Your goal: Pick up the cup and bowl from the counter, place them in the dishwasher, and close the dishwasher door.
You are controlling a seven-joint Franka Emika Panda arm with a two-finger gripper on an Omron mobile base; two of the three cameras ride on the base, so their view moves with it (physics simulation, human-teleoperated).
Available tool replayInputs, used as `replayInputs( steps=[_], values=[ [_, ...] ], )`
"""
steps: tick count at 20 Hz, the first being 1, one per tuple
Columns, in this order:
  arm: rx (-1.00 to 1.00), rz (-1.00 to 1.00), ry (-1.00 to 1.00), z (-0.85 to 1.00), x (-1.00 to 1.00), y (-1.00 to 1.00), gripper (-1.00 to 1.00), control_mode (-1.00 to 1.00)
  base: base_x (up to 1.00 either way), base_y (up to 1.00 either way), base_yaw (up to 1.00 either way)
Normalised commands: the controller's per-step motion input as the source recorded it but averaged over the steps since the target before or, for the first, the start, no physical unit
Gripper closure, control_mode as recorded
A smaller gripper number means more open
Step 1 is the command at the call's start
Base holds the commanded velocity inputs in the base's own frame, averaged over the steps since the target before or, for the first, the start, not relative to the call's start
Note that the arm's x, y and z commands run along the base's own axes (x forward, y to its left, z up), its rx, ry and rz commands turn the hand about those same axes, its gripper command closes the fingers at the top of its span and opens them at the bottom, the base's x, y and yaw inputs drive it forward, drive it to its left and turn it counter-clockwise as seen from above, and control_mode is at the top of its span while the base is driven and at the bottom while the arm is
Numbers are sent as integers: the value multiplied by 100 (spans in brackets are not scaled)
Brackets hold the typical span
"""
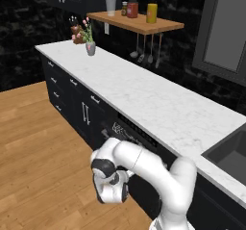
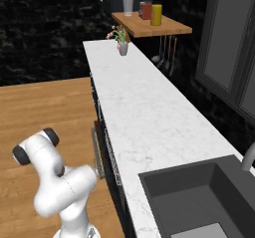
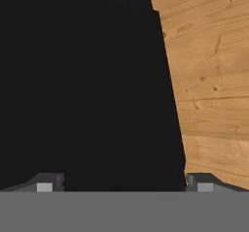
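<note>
My arm is folded low in front of the dark cabinets, wrist bent down near the wooden floor.

Gripper: in the hand view the two fingertips stand far apart, one at each side of the bottom edge, with nothing between them. Wide and empty.

Ahead of the fingers is a flat black surface with a straight edge running top to bottom; wood floor lies to the right of that edge. I cannot tell from this view whether the black surface is the dishwasher door.

Dishwasher: under the counter, just behind my arm. In the left base view a bit of white wire rack shows in a narrow gap at the top of the black front. In the right base view a grey bar handle shows beside the cabinet face, close to my upper arm.

On the counter I see a grey vase with flowers at the far end. A sink is at the near end. The wall shelf carries a tumbler and jars.
</note>
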Motion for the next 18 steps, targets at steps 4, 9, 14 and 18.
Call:
replayInputs(
  steps=[4, 9, 14, 18],
  values=[
    [-51, 0, -24, 9, 76, -38, -100, -100, 0, 0, 0],
    [-49, 1, -20, 0, 72, -37, -100, -100, 0, 0, 0],
    [-48, 2, -16, 0, 72, -26, -100, -100, 0, 0, 0],
    [-44, 1, -14, 0, 47, -5, -100, -100, 0, 0, 0]
  ],
)
